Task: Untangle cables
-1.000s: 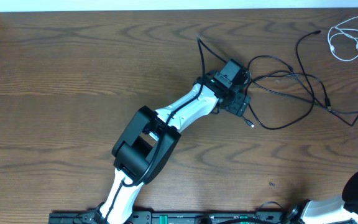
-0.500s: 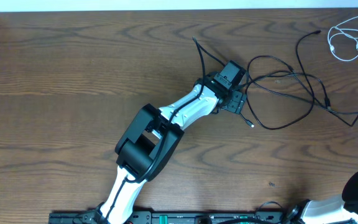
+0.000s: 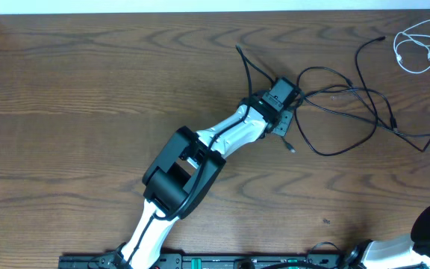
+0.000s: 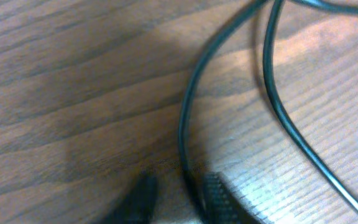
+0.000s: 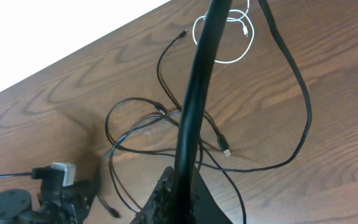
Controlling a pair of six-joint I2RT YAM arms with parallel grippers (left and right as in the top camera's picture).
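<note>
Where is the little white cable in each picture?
Overhead: the white cable lies coiled in the top right corner.
Left wrist: it is not in this picture.
Right wrist: it loops at the top middle, partly behind a thick black cord.
Shared landmark: a black cable's plug end lies just left of the coil in both those views.

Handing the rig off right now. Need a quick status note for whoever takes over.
Left gripper: open and low over the table, with its fingers either side of one black strand.
Right gripper: back from the cables. A thick cord blocks the view, so its state is unclear.
Black cables: loose and crossing right of centre.
White cable: coiled alone at the far right.
Done: nothing separated.
Left: pull the black ones apart.
</note>
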